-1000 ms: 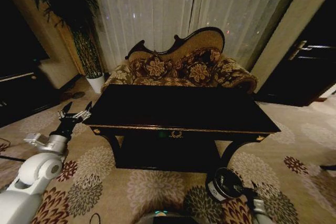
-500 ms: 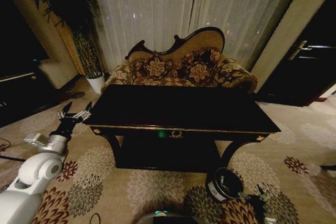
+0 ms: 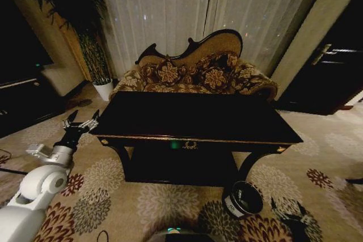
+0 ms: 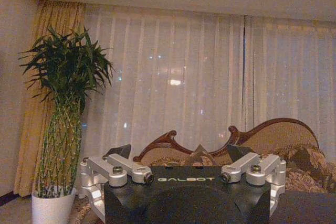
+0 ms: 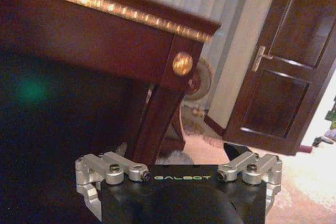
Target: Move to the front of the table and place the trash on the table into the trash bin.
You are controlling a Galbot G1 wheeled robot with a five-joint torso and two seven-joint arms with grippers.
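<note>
My left claw (image 3: 80,123) hangs with fingers apart beside the worktop's (image 3: 193,118) left end. My right claw (image 3: 288,212) sits low right of the trash bin (image 3: 244,199), fingers apart. The bin stands on the carpet (image 3: 113,191) by the worktop's near right leg.

The left arm reaches forward, its left gripper (image 3: 79,123) held level with fingers spread apart. The right gripper (image 3: 286,211) hangs low, fingers parted.
</note>
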